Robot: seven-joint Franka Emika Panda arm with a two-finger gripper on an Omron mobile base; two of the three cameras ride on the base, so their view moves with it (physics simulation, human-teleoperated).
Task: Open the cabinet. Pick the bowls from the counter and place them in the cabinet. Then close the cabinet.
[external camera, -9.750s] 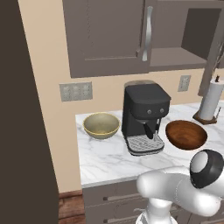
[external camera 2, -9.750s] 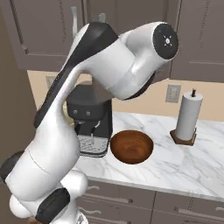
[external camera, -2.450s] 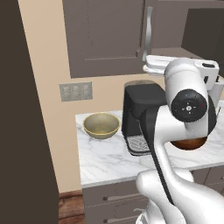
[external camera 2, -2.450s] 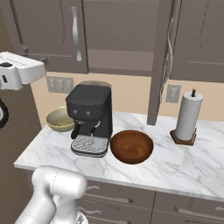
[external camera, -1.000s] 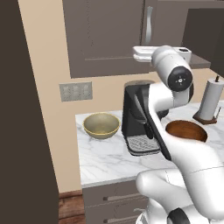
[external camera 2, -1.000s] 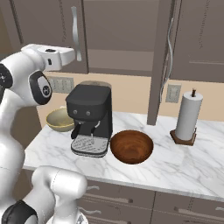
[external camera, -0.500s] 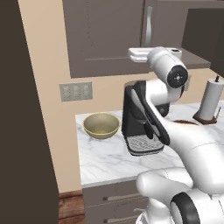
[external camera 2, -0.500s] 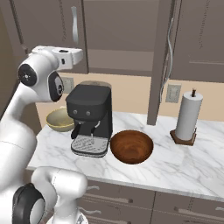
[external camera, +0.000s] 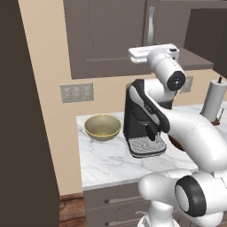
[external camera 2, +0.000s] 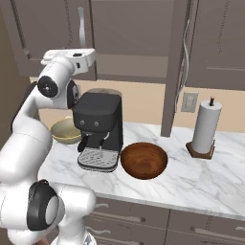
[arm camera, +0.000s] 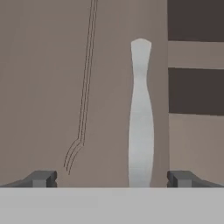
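The cabinet (external camera 2: 129, 33) hangs above the counter (external camera 2: 191, 186); its left door (external camera: 106, 35) is shut and its right door (external camera 2: 173, 72) stands swung open. My gripper (arm camera: 113, 178) is open, level with the left door's silver handle (arm camera: 141, 113), which stands a little right of centre between the fingertips (arm camera: 42, 178), not touching them. Its white hand (external camera: 153, 52) hovers just before that door. The olive-yellow bowl (external camera: 103, 127) sits left of the coffee machine. The reddish-brown bowl (external camera 2: 143, 160) sits to its right.
A black coffee machine (external camera 2: 98, 129) stands between the bowls under my hand. A paper towel roll (external camera 2: 206, 127) stands at the counter's right. A dark tall panel (external camera: 22, 111) borders the counter on the left. Grey drawers (external camera 2: 143, 225) run below.
The arm was already raised at the right door and swung its hand left to the left door's handle. In the last half second it barely shifted. The right door has swung open wider; the bowls have not moved.
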